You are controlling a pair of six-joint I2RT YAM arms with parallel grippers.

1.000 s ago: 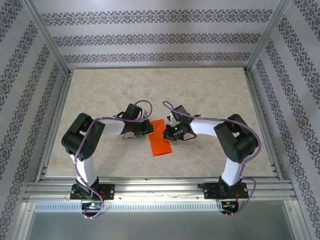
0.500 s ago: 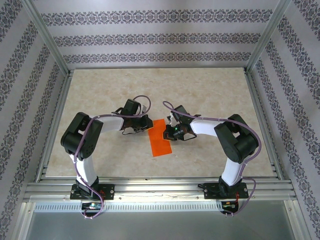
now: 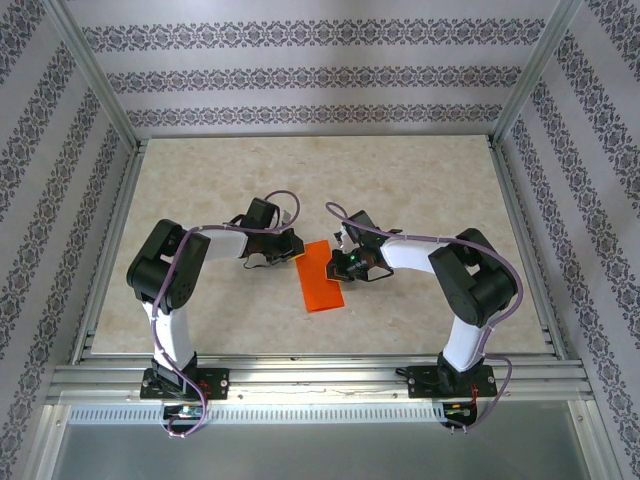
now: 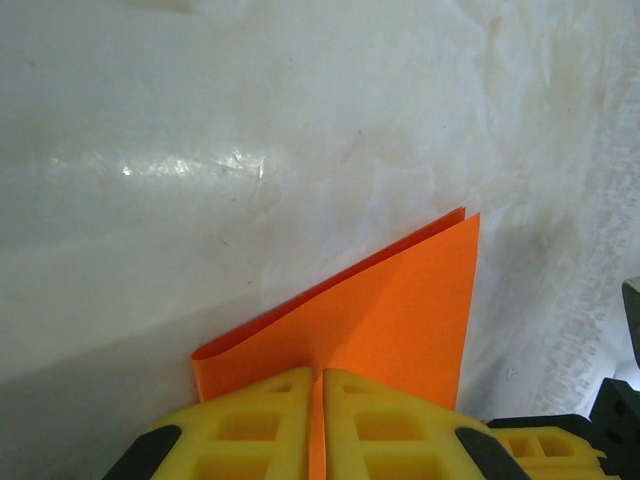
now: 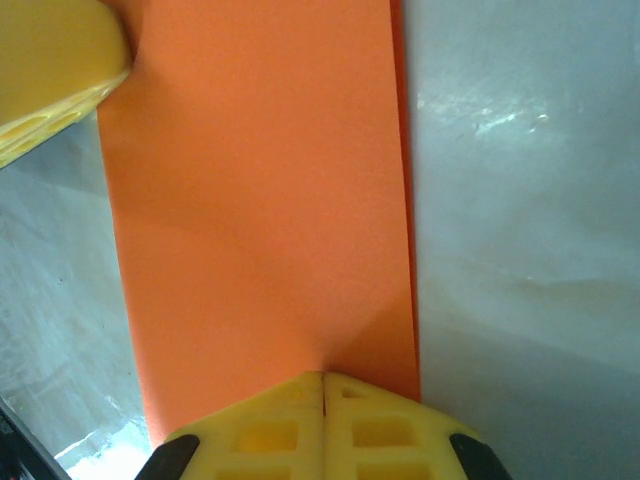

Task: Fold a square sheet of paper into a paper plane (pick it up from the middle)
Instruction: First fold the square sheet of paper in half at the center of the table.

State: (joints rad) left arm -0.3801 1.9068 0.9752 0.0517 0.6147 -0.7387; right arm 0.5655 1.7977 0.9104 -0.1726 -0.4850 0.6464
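Left gripper (image 4: 318, 372): slightly open on paper (image 3: 321, 285), 10 o'clock edge; right gripper (image 5: 322, 376): clamped at 2 o'clock. Thin, light, floppy, easily creased; best pinched gently at edges.

White arm links (image 3: 172, 335), black joints (image 3: 160, 272), looping purple cables (image 3: 287, 201), yellow honeycombed end effector fingers (image 4: 250, 420).

The sheet of paper (image 3: 321, 282) lies near the middle of the surface (image 3: 420, 180), between the two arms. The left pincer (image 3: 297, 258) meets its far left corner and the right pincer (image 3: 336, 267) its right edge (only the right one nipping the paper), facing each other across it.
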